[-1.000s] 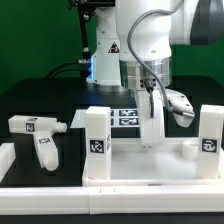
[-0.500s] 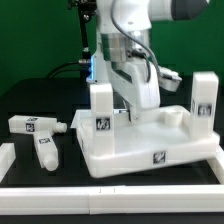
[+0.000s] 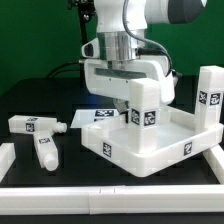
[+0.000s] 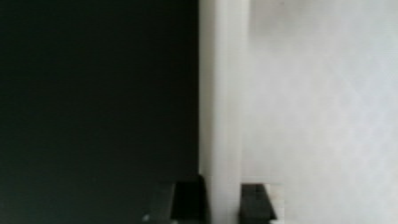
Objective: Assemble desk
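Note:
The desk's white tabletop panel (image 3: 150, 152) lies upside down and turned at an angle, with two tagged post legs standing on it, one near the middle (image 3: 145, 104) and one at the exterior view's right (image 3: 208, 98). My gripper (image 3: 122, 98) reaches down at the panel's far side, one dark fingertip showing just left of the leg. In the wrist view my gripper (image 4: 222, 205) is shut on the panel's thin white rim (image 4: 222, 110), with one dark finger (image 4: 187, 203) on each side. Two loose tagged legs (image 3: 35, 125) (image 3: 45, 152) lie on the black table at the left.
The marker board (image 3: 100, 115) shows partly behind the panel. A long white border rail (image 3: 110, 196) runs along the table's front edge, with a short end at the left (image 3: 5, 156). The arm's base and cables stand at the back.
The tabletop has been swung round in my grip and shifted toward the exterior view's left. Its legs now stand at different places. The two loose legs have not moved.

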Available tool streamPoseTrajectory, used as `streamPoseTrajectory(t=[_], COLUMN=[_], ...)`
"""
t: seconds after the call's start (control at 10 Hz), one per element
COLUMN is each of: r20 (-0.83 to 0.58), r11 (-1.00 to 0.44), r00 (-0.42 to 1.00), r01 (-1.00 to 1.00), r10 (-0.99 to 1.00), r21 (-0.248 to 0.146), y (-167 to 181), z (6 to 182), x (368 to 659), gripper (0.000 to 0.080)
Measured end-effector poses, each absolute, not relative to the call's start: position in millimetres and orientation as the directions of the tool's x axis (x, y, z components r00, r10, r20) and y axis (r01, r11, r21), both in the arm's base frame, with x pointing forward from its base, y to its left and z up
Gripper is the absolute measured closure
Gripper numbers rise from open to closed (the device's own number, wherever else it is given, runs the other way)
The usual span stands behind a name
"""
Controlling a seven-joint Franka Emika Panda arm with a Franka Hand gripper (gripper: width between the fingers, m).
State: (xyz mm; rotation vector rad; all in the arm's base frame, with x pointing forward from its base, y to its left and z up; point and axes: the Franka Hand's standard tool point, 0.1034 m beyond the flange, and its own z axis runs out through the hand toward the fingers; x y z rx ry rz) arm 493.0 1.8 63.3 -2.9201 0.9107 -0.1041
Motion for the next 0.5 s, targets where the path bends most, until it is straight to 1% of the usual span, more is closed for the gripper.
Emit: streamPoseTrajectory(t=[0.1,0.2,0.3,0.5], r20=[0.065,0.069,0.066,0.068], r11=[-0.899,-0.945,-0.976,-0.991], r00=[0.898,0.944,0.975,0.989], r01=[-0.428,-0.318,-0.210,-0.126], r10=[-0.435,-0.323,-0.213,-0.129], r21=[-0.093,-0.077,-0.053,-0.041], y=[3.2,6.6,7.0,4.7], z=[65.9,62.5,57.4,56.8], x=[499.5,500.0,496.8,496.3], gripper=[0.0745,0.0745,0.0745,0.0745])
